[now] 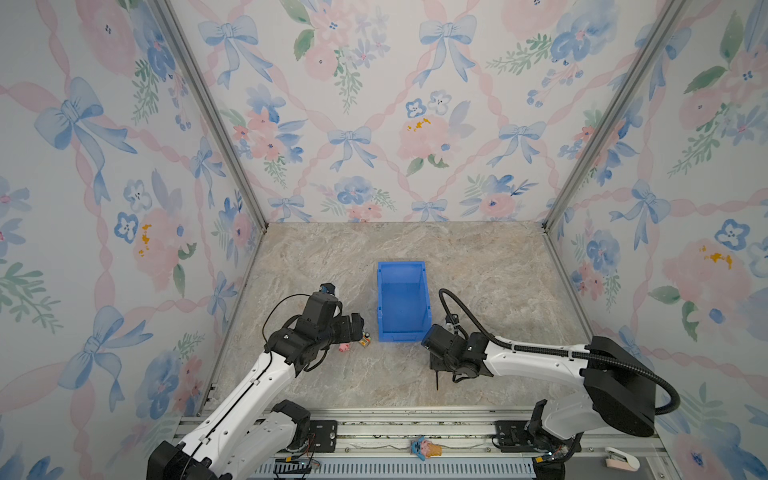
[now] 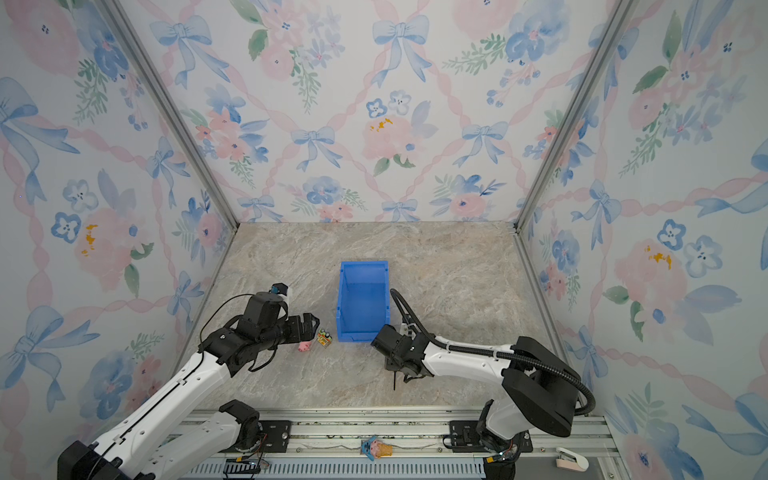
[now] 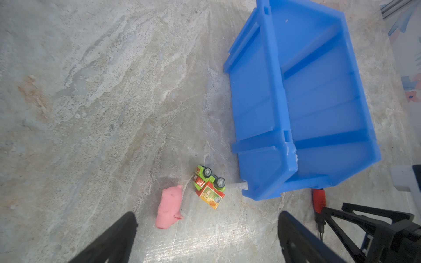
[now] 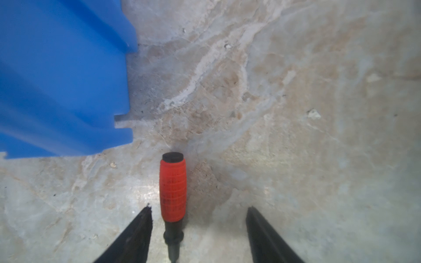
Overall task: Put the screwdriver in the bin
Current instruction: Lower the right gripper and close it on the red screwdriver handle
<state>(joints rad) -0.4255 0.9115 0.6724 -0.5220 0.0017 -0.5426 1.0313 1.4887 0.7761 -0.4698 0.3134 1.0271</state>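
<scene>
Screwdriver (image 4: 172, 189) with a red handle lies flat on the marble-patterned table (image 4: 296, 113), framed by the two black fingers of our right claw (image 4: 198, 207). That claw is partly open and holds nothing. We see bare table on both sides of the handle, a narrow strip on one side and a much wider one on the other. The fingertips sit level with the end of the red grip nearest the black collar, not its middle. Just beyond the handle's capped end stands a corner of the blue bin (image 4: 68, 79), near but not touching.

In a top view the thin dark shaft (image 1: 436, 380) pokes out from under the right wrist, pointing away from the bin. Beside the bin's opposite front corner, our left claw (image 3: 207, 215) hangs wide open and empty near a pink pig (image 3: 169, 209) and a small toy truck (image 3: 209, 186).

We judge the grasp to be the risky part. Because the handle is off-centre, the nearer finger would meet it first and could roll the round grip sideways. A hold so close to the collar could let the tool swing, and a drooping shaft might catch the bin's wall.
</scene>
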